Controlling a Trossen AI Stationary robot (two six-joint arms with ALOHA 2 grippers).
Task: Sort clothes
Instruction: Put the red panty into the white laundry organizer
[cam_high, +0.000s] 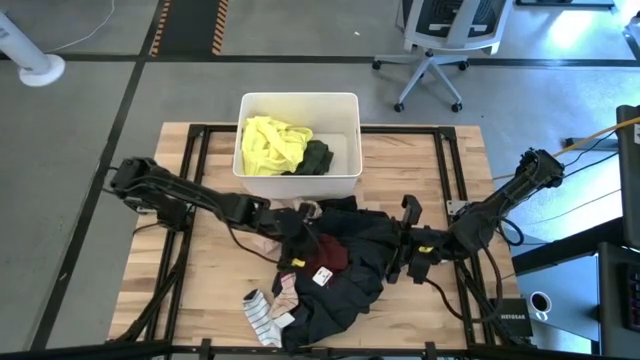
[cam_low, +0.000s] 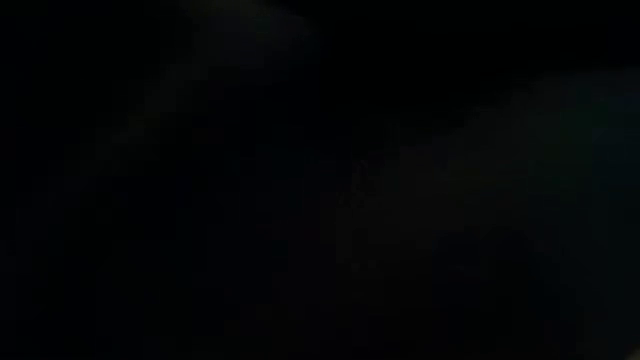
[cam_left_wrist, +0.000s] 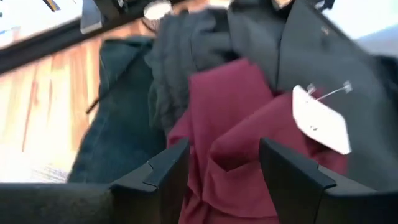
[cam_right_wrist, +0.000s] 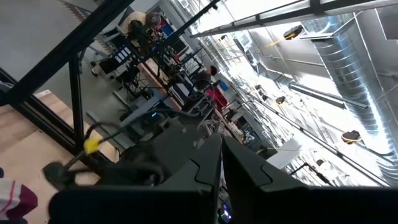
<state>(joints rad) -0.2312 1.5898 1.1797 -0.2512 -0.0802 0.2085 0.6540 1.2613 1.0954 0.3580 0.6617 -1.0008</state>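
Clothes pile at table (cam_high: 170, 250) centre toward front edge: black garments (cam_high: 350, 275), maroon garment (cam_left_wrist: 230, 130) with white tag (cam_left_wrist: 320, 121), grey-white striped sock (cam_high: 265, 315) at pile's front-left. White bin (cam_high: 300, 180) at rear edge, containing neon yellow garment (cam_high: 272, 143) and dark green garment (cam_high: 317, 158). Left tool (cam_left_wrist: 227, 165) over maroon garment, fingers part open, nothing gripped. Right tool (cam_right_wrist: 221, 162) at pile's right side, about level, fingers closed together, nothing held.

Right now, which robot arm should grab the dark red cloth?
Probably the left. Its left gripper is open right over the dark red cloth. The right gripper is shut and points about level, away from the pile.
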